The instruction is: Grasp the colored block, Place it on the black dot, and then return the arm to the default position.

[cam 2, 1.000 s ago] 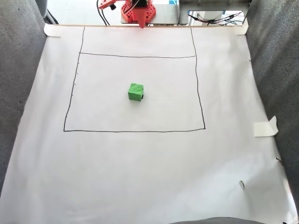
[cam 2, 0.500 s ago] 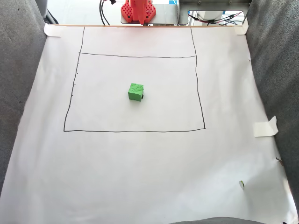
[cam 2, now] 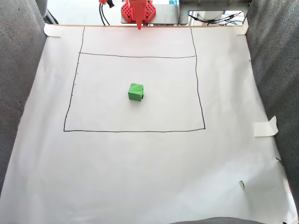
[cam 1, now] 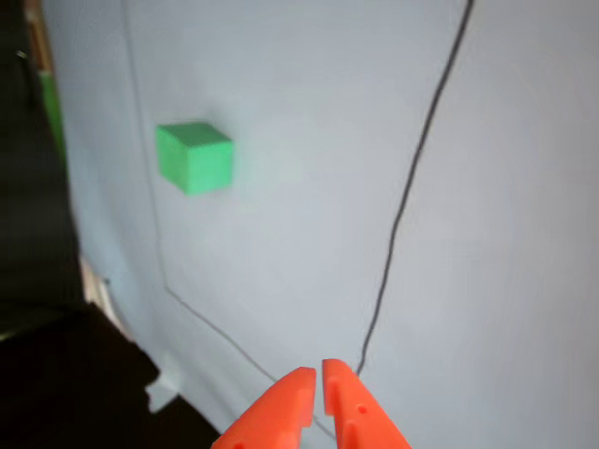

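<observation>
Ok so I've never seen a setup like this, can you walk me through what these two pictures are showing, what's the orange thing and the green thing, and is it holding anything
The orange thing is a small robot arm. In the fixed view, a still camera looks down on a sheet of white paper with drawn black lines, and the arm sits folded at the far edge, its gripper pointing down. The other view looks past the gripper, its two pointed orange fingers entering from the bottom edge. They are nearly together with only a thin gap, and nothing is between them, so it holds nothing.

The green thing is a foam block, the object the arm is meant to move. It rests on the paper inside the drawn rectangle, well away from the gripper; the other view shows it too. A sliver of black peeks out at the block's lower right side, possibly the target dot beneath it.
</observation>
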Motion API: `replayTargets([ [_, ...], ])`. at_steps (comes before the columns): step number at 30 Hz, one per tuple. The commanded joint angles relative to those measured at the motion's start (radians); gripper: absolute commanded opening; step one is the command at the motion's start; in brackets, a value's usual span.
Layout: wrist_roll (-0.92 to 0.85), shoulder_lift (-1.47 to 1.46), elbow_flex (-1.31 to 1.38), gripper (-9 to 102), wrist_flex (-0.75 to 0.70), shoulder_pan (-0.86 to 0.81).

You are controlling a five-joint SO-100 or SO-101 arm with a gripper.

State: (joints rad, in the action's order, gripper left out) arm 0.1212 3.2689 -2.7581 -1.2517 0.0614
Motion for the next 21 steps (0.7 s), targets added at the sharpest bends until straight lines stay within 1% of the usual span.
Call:
replayTargets([
  [1, -0.023, 0.000, -0.029, 0, 0.037, 0.006],
  [9, -0.080, 0.000, -0.117, 0, 0.101, 0.006],
  [17, -0.133, 0.000, -0.196, 0, 0.196, 0.005],
  [20, -0.167, 0.000, -0.242, 0, 0.265, 0.005],
  [21, -0.169, 0.000, -0.249, 0, 0.268, 0.005],
])
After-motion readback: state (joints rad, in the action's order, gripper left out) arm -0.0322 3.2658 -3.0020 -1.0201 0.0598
